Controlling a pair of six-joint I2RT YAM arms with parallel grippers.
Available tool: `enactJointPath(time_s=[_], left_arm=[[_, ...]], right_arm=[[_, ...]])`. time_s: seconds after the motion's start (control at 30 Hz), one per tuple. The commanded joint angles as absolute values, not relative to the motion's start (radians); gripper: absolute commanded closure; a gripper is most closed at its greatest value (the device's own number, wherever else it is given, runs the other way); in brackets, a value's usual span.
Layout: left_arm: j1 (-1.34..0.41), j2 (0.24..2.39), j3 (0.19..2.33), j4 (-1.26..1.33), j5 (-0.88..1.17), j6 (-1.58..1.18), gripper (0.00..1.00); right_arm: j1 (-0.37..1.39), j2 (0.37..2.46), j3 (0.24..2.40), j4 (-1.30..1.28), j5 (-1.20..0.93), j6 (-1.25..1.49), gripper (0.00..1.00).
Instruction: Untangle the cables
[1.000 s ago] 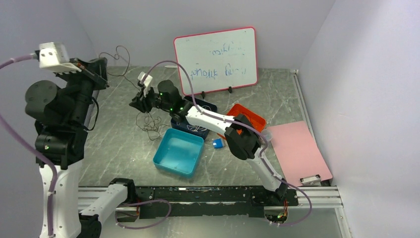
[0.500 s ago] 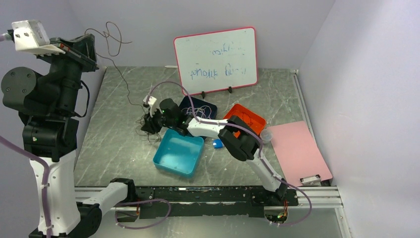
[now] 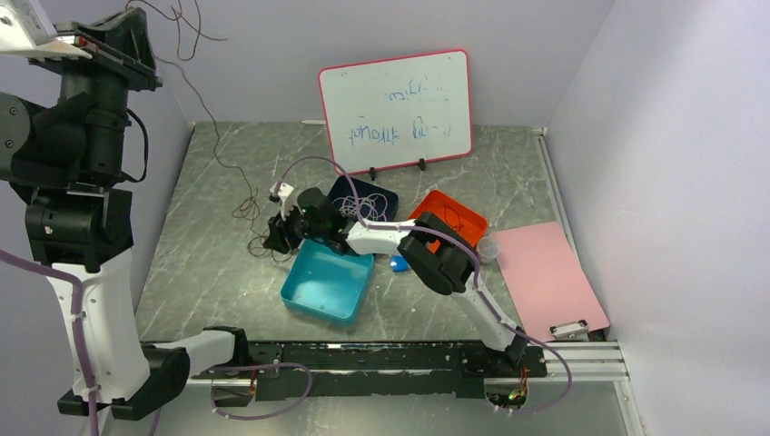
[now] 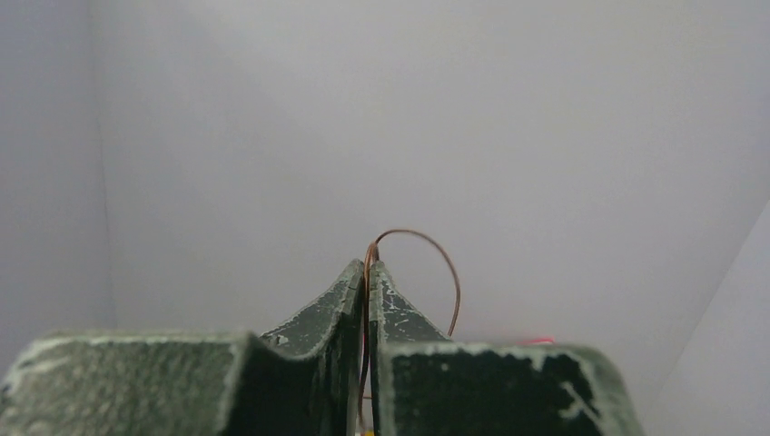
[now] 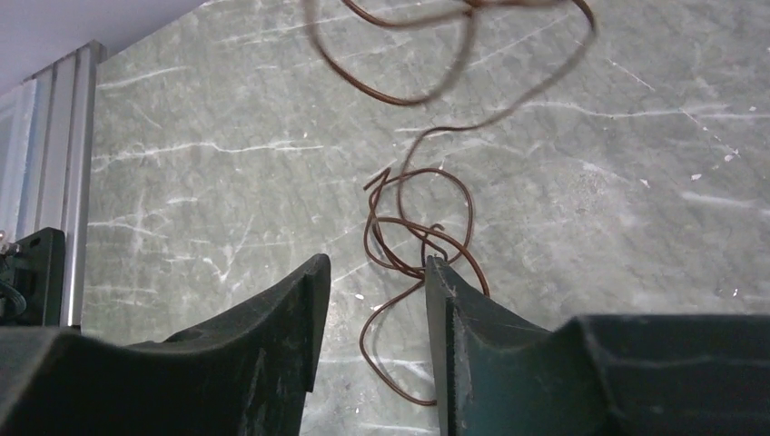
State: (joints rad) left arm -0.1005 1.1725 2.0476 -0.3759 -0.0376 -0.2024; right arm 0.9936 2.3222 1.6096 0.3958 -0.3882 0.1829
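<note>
Tracing the brown cable [image 3: 215,141], we see it start at the upper left of the top view and loop above the left gripper [image 3: 134,25]. From there it drops in one long thin line to a curled bunch on the table [image 3: 200,272], centre left. Left gripper is raised high with fingers pressed together, pinching that brown cable. In the left wrist view the strand comes up between the tips and arcs over to the right. Right gripper [image 5: 370,272] sits low over the table with fingers spread. The curled loops lie just in front of it, and one loop touches the inner edge of the finger on the right of that frame. We also spot whitish cables [image 3: 370,198] in a dark blue tray [image 3: 392,193], partly hidden behind the right arm. Teal bin [image 3: 329,282] is just below the right gripper in the top view, with an orange tray [image 3: 454,216] right of the blue one. Whiteboard [image 3: 395,109] is at the back and a pink clipboard [image 3: 545,277] at far right.
</note>
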Motion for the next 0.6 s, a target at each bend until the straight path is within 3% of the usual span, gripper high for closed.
enactJointPath(time_s=[0.0, 0.27, 0.57], left_arm=[[-0.092, 1.191, 2.104, -0.275, 0.009, -0.162, 0.88], [-0.092, 1.171, 2.053, -0.260, -0.002, -0.124, 0.88], [-0.092, 1.058, 1.831, -0.329, -0.048, -0.135, 0.91]], right_arm=[[0.997, 2.318, 1.591, 0.430, -0.372, 0.187, 0.51], [0.991, 2.063, 1.447, 0.481, -0.238, 0.100, 0.34], [0.966, 1.768, 1.333, 0.381, -0.153, 0.039, 0.31]])
